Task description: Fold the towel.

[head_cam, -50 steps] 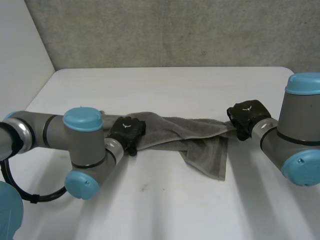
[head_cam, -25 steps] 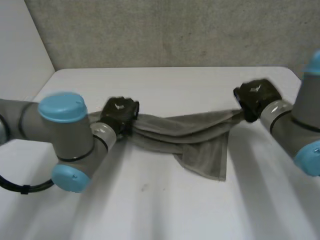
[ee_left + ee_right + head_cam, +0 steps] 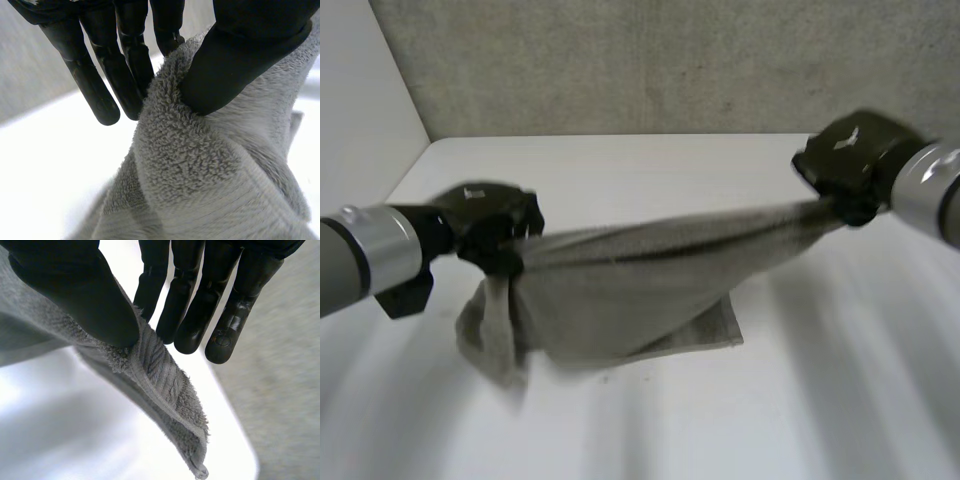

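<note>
Head view: the grey towel (image 3: 620,290) is held up over the white table (image 3: 820,400) between the two hands. One upper end of the cloth is gripped by the left hand (image 3: 490,225) and the other by the right hand (image 3: 850,160). The upper edge is drawn into a nearly straight line that rises toward the right hand. Below this edge the cloth hangs in a broad sag. A loose fold droops beneath the left hand, and a lower corner is seen lying on the table near its middle. A grey wall (image 3: 650,60) is seen behind the table.

Left wrist view: the thumb (image 3: 250,55) is pressed into the terry pile, and the cloth is pinched between it and the fingers behind. The fingers (image 3: 95,85) are extended almost straight and slightly spread. The outermost ones are clear of the cloth, while those nearest the thumb are met by the bunched edge. From the pinch the towel falls away in thick folds toward the table.

Right wrist view: the ribbed hem is clamped under the thumb (image 3: 75,295) against the fingers (image 3: 195,305), which are kept nearly straight and close together. A short doubled end of the hem projects past the thumb and hangs free over the table top.
</note>
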`<state>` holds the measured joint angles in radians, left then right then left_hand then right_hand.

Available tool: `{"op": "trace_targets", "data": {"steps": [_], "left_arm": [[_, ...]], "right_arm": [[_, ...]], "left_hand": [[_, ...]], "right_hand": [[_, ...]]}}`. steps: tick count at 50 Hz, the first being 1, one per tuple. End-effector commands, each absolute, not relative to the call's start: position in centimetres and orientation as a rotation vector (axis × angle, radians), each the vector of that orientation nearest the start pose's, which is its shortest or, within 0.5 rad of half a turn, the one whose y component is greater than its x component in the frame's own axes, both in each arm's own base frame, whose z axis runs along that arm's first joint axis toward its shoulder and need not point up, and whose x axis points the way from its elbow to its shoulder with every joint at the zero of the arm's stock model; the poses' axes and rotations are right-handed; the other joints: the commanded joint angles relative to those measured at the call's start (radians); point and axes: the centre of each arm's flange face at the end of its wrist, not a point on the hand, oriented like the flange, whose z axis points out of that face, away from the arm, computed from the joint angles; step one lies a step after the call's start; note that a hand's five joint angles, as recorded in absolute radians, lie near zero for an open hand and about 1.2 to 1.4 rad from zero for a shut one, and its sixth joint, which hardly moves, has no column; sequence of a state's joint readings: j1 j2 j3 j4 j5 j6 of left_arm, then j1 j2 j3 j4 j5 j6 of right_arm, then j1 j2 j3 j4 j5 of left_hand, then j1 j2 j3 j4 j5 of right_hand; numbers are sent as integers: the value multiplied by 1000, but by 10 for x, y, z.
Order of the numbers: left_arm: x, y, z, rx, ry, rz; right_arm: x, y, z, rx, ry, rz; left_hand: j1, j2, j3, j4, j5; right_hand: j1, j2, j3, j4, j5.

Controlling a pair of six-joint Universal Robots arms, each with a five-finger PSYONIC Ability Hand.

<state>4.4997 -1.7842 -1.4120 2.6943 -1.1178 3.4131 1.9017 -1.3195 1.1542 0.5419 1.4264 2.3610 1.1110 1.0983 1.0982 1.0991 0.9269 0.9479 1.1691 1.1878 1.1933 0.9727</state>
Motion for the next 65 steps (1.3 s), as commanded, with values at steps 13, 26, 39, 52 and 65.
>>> {"op": "trace_targets", "data": {"steps": [13, 26, 39, 52, 65], "left_arm": [[-255, -364, 221, 1246, 2312, -2055], [-254, -367, 373, 756, 1124, -2859], [-250, -340, 289, 937, 1774, -2604], [-238, -314, 154, 1251, 2311, -1935], [-230, -304, 126, 1350, 2338, -1747]], "right_arm": [[298, -345, 267, -1424, 2137, -2237], [289, -331, 421, -631, 1283, -3129], [287, -309, 314, -1102, 1852, -2612], [275, -284, 174, -1406, 2317, -1940], [262, -257, 157, -1441, 2340, -1794]], "left_hand": [[42, 54, 54, 54, 51], [285, 298, 298, 297, 295], [285, 298, 298, 297, 295], [221, 234, 234, 233, 231], [-143, -130, -130, -131, -133]], "right_hand": [[448, 227, 209, 203, 249], [448, 227, 209, 203, 249], [448, 227, 209, 203, 249], [448, 227, 209, 203, 249], [448, 227, 209, 203, 249]]}}
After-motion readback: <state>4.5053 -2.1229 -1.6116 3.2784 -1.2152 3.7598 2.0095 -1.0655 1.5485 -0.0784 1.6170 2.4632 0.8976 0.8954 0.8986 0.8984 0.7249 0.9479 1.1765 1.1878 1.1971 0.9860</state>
